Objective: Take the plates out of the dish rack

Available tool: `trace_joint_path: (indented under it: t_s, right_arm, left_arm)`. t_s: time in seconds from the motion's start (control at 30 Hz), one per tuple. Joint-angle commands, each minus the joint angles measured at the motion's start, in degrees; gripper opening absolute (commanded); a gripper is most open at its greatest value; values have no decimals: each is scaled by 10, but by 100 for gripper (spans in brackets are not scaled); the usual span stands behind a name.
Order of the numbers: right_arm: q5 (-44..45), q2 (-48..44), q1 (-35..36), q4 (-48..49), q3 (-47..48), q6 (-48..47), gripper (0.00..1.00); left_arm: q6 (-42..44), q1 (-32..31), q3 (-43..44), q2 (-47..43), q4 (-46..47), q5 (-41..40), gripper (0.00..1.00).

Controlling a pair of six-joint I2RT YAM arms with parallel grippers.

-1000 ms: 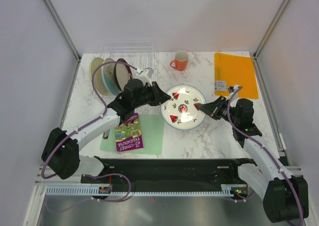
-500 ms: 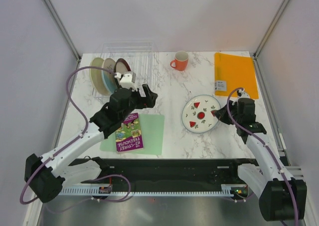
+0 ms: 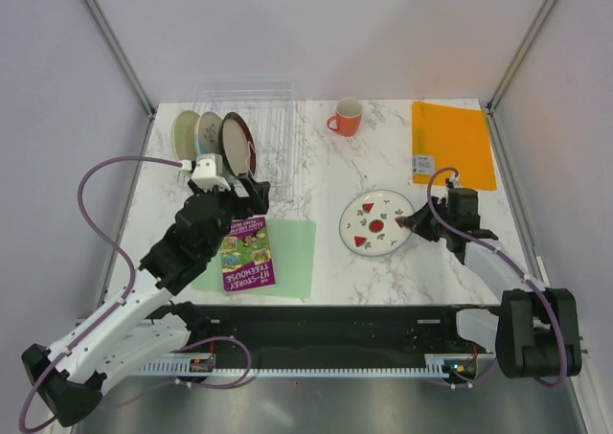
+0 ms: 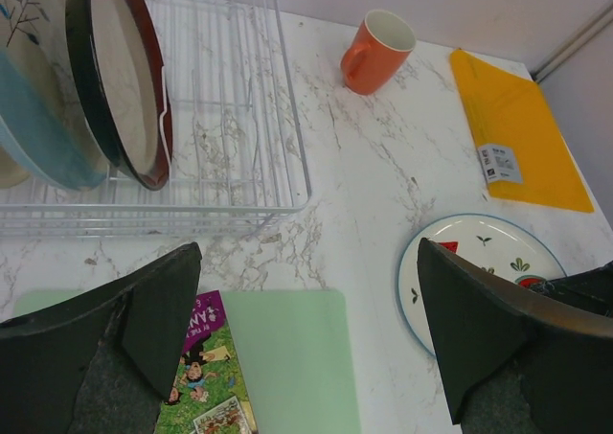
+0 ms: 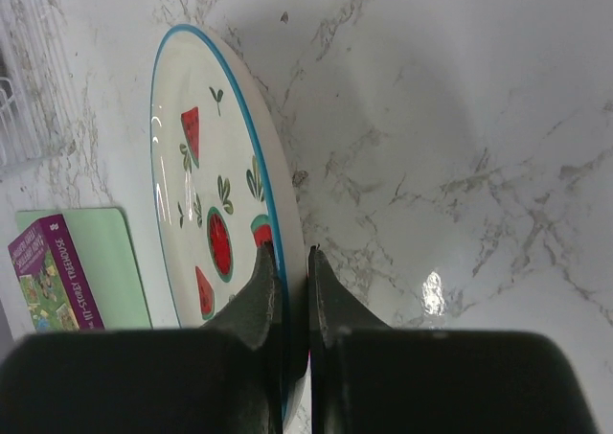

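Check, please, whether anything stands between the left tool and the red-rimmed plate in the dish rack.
Only the low clear near wall of the dish rack lies between the open left tool and the red-rimmed plate, which rises above it. Nothing else visible.

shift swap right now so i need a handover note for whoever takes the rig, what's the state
Left pincer: open, empty, in front of the rack.
Right pincer: shut on the rim of the watermelon plate, right of the mat; cannot tell if the plate rests on the table.
Done: that plate is out of the rack.
Left: release it, then unload the red-rimmed plate, blue plate and yellow-green plate, all upright at the rack's left end.
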Motion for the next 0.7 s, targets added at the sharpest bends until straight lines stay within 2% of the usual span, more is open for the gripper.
trace_joint_path:
  t_s: [0.0,0.1,0.13,0.2,0.27,0.37,0.43,0.63,0.67]
  right_arm:
    - [16,66,1,14,-6,-9,10]
    - [23,99,1,10,-6,-12,22]
    - [30,101,1,7,-6,-12,33]
    - [57,93,1,0,-8,-11,35]
    - [91,76,1,-12,-6,-9,43]
    - [116,64,1,-35,1,-9,47]
    - [131,55,1,-48,6,-13,57]
    - [184,22,1,-97,28,-31,65]
    - [191,0,1,-108,33,-42,65]
  left_arm:
    - [29,0,0,2,-12,-34,100]
    - [28,0,-2,3,-16,-34,100]
    - [28,0,-2,3,-17,-34,100]
    - [32,-1,-1,4,-19,-39,100]
    - [39,0,2,8,-23,-50,100]
    - [46,1,9,24,-27,-70,100]
    - [50,2,15,41,-29,-92,100]
    - [89,22,63,99,-28,-142,100]
    - [102,41,79,120,-26,-144,100]
